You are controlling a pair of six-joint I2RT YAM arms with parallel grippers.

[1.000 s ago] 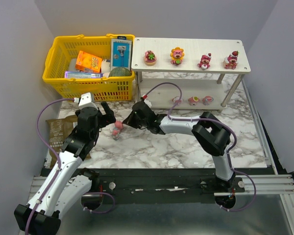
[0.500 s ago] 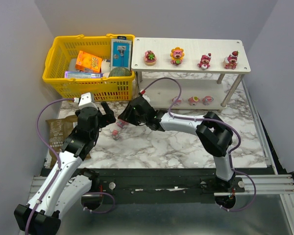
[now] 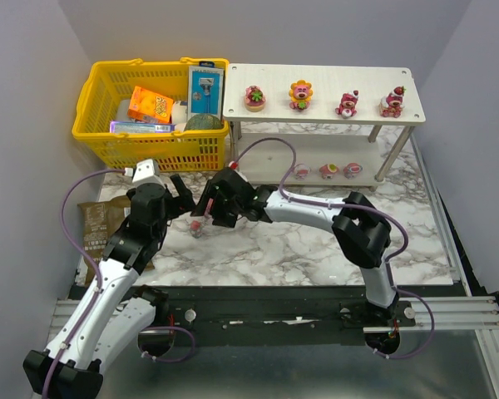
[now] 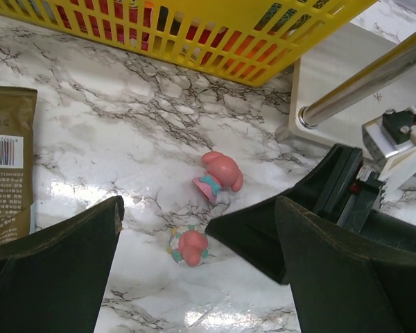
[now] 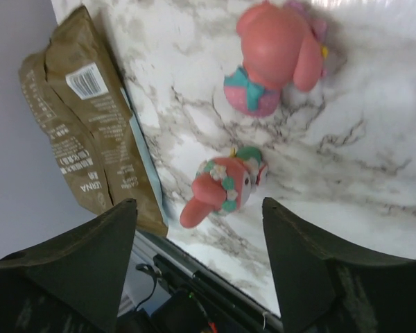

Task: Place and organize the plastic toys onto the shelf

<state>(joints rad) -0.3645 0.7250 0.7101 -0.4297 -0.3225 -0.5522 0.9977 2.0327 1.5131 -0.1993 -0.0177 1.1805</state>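
Two small pink plastic toys lie on their sides on the marble table. One has a teal bow (image 4: 220,177) (image 5: 274,59); the other wears a flower ring (image 4: 187,246) (image 5: 225,187) (image 3: 197,225). My right gripper (image 5: 200,207) (image 3: 206,208) is open right above the flower-ring toy and holds nothing. My left gripper (image 4: 201,208) (image 3: 181,196) is wide open just left of them, also holding nothing. The white two-tier shelf (image 3: 320,114) holds several toys on top, such as the flower-petal one (image 3: 300,94), and three below (image 3: 328,171).
A yellow mesh basket (image 3: 166,151) (image 4: 194,35) with packaged goods stands left of the shelf. A brown packet (image 3: 96,220) (image 5: 76,118) (image 4: 7,173) leans against the wall at the table's left edge. A silver shelf leg (image 4: 360,87) is close behind the right gripper.
My right gripper has opened from shut and moved left over the two fallen toys. The left arm has stayed put, still open.
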